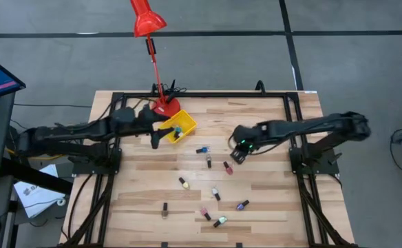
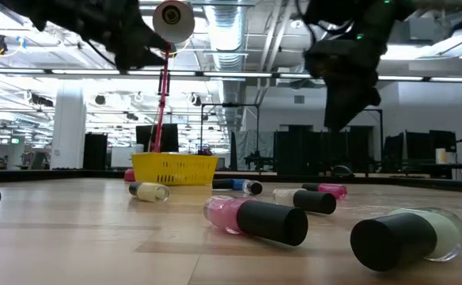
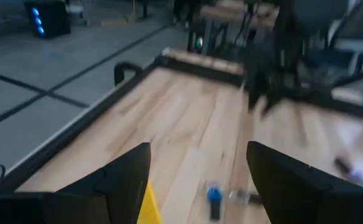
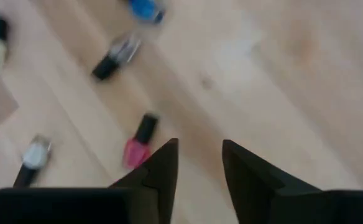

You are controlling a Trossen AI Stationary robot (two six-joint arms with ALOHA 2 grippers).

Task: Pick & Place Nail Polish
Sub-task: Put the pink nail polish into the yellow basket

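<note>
Several small nail polish bottles lie scattered on their sides on the wooden table: a blue one (image 1: 202, 149), a dark one (image 1: 208, 162), a pink one (image 1: 227, 167) and others nearer the front (image 1: 215, 194). A yellow tray (image 1: 185, 125) at the far middle holds a blue item (image 1: 177, 129). My left gripper (image 1: 157, 136) hangs open beside the tray's left end, above the table, with nothing between its fingers (image 3: 197, 149). My right gripper (image 1: 240, 154) points steeply down, open and empty (image 4: 200, 146), above the table just right of the pink bottle (image 4: 138, 142).
A red lamp (image 1: 148, 21) on a thin red pole stands on its base (image 1: 168, 107) right behind the tray. Black frame rails (image 1: 201, 94) run along the table's far edge and sides. Bare wood lies between the right gripper and the far rail.
</note>
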